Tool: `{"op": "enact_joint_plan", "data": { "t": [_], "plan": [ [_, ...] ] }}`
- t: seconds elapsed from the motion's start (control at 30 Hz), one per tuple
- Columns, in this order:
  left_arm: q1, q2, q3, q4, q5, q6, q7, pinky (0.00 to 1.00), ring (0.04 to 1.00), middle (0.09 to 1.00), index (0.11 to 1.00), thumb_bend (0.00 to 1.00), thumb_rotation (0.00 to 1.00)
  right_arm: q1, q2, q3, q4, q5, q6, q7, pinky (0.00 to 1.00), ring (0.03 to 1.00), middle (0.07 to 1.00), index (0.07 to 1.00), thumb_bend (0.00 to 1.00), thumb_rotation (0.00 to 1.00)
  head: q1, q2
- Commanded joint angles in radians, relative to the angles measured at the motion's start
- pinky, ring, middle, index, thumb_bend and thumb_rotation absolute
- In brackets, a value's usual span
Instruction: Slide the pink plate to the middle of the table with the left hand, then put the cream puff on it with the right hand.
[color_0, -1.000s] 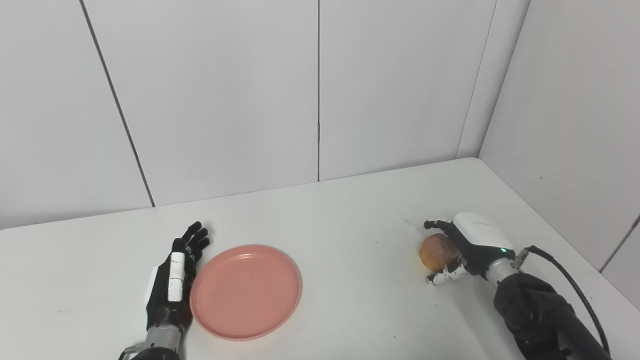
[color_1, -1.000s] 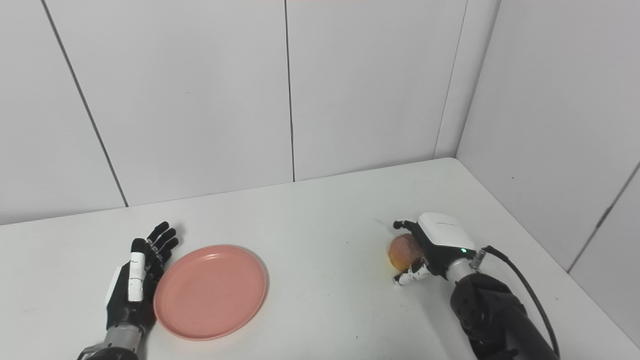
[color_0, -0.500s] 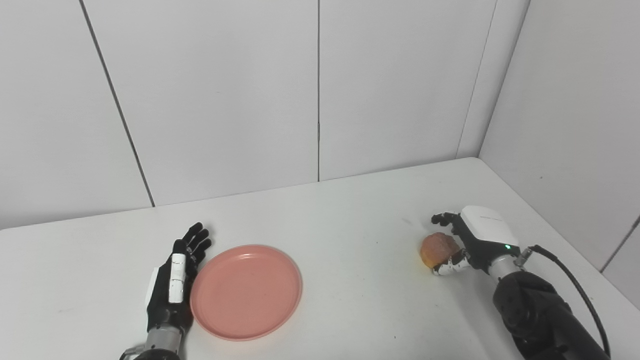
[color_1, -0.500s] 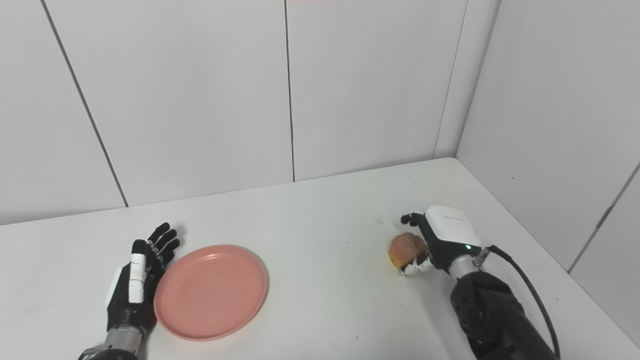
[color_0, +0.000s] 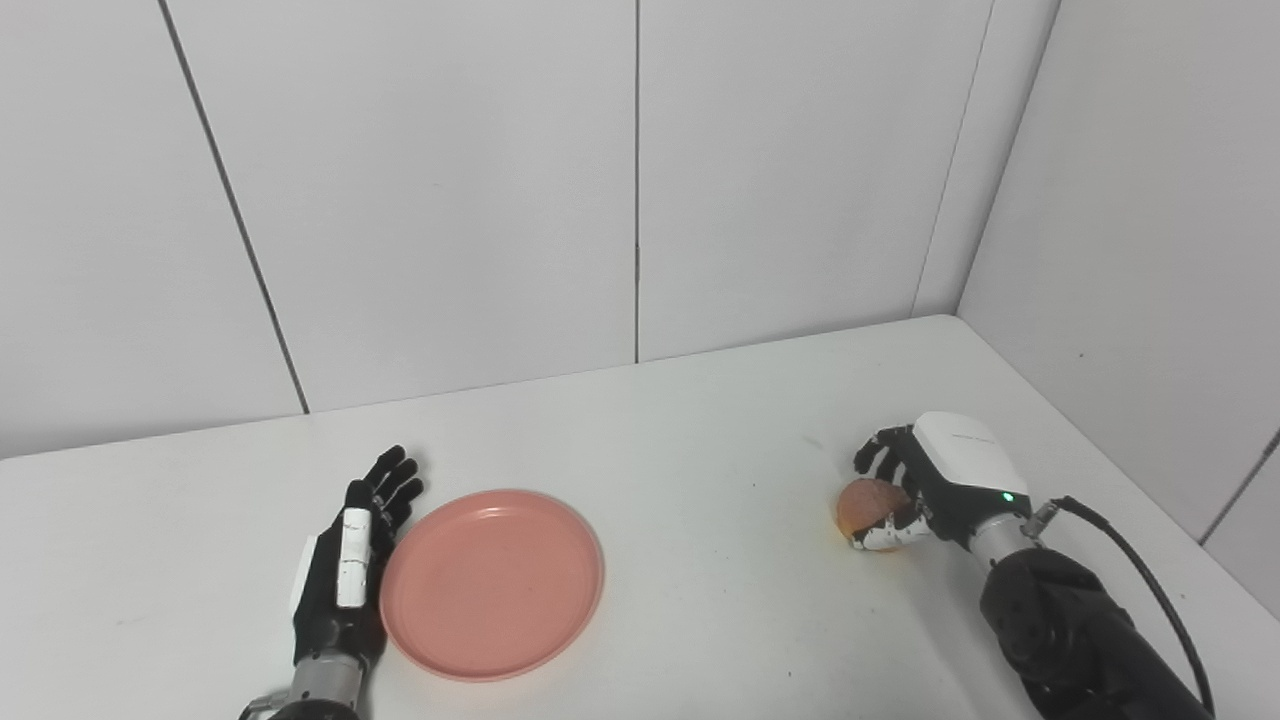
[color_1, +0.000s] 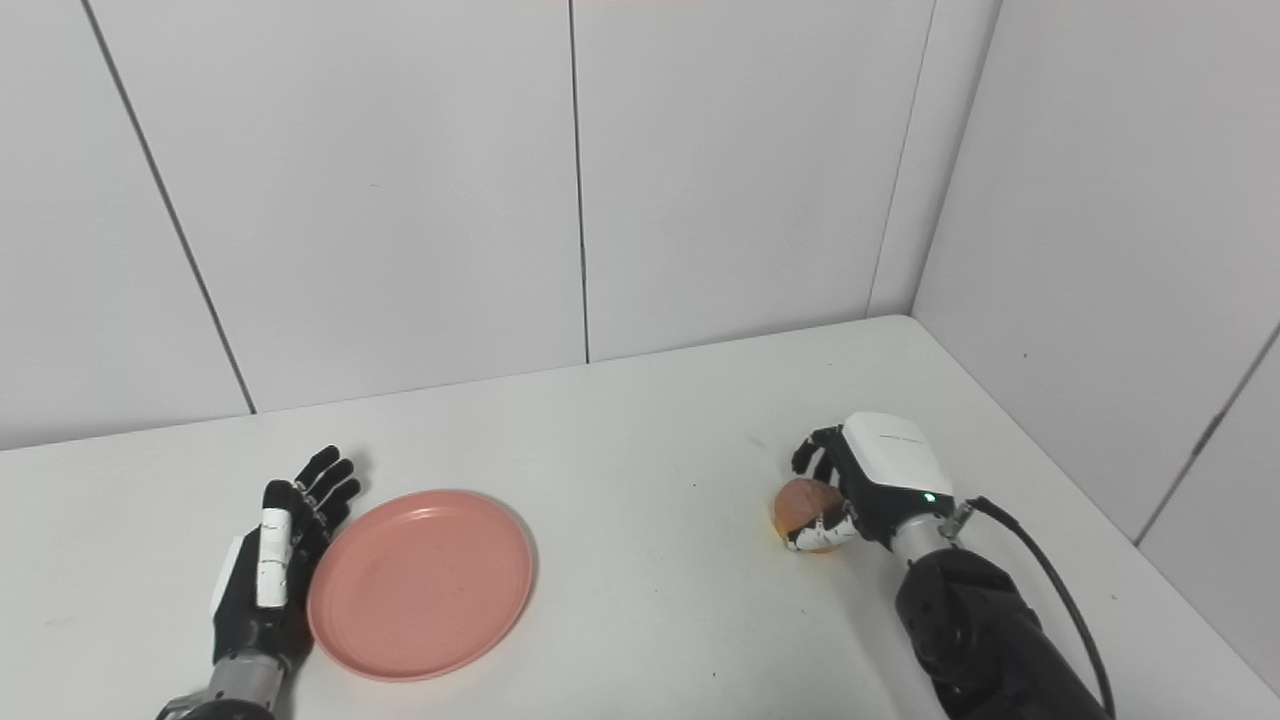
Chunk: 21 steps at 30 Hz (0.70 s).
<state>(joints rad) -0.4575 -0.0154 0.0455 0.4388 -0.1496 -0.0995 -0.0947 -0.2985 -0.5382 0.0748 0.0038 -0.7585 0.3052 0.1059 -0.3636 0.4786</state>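
Note:
The pink plate (color_0: 490, 585) lies flat on the white table (color_0: 700, 450), left of the middle. My left hand (color_0: 345, 570) rests open on the table with its fingers straight, its edge against the plate's left rim. At the right, the golden-brown cream puff (color_0: 862, 503) sits on the table. My right hand (color_0: 940, 480) is shut on it, fingers curled over its top and far side and the thumb against its near side. Much of the puff is hidden by the hand.
White wall panels (color_0: 640, 200) stand behind the table, and a side wall (color_0: 1150, 250) runs close along its right edge. A black cable (color_0: 1130, 560) loops from my right wrist over the forearm.
My right hand's fingers have curled down around the cream puff and the thumb has closed in. The left hand and the plate have not moved.

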Motion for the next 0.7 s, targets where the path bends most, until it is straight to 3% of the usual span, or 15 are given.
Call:
{"op": "enact_joint_plan", "data": {
  "t": [0.0, 0.2, 0.47, 0.67],
  "plan": [
    [0.019, 0.001, -0.001, 0.007, 0.000, 0.029, 0.000, 0.96, 0.881, 0.878, 0.828, 0.92, 0.92, -0.028, -0.031, 0.011, -0.004, -0.014, -0.002, 0.017, 0.29, 0.376, 0.446, 0.537, 0.51, 0.00, 0.000, 0.002],
    [0.018, 0.004, -0.004, 0.006, 0.003, 0.032, -0.003, 0.97, 0.879, 0.879, 0.826, 0.92, 0.93, -0.031, -0.047, 0.031, -0.015, -0.025, 0.022, 0.075, 0.27, 0.375, 0.455, 0.533, 0.51, 0.00, 0.000, 0.002],
    [0.019, -0.001, -0.005, -0.004, 0.005, 0.041, 0.004, 0.98, 0.881, 0.876, 0.827, 0.92, 0.93, -0.030, -0.053, 0.026, -0.049, -0.031, 0.009, 0.078, 0.27, 0.372, 0.448, 0.532, 0.51, 0.00, 0.008, 0.005],
    [0.018, -0.003, -0.007, -0.002, 0.005, 0.039, 0.004, 0.97, 0.884, 0.878, 0.826, 0.92, 0.93, -0.031, -0.046, 0.025, -0.140, -0.047, -0.003, 0.070, 0.28, 0.377, 0.453, 0.525, 0.52, 0.00, 0.019, 0.008]
  ]
}}
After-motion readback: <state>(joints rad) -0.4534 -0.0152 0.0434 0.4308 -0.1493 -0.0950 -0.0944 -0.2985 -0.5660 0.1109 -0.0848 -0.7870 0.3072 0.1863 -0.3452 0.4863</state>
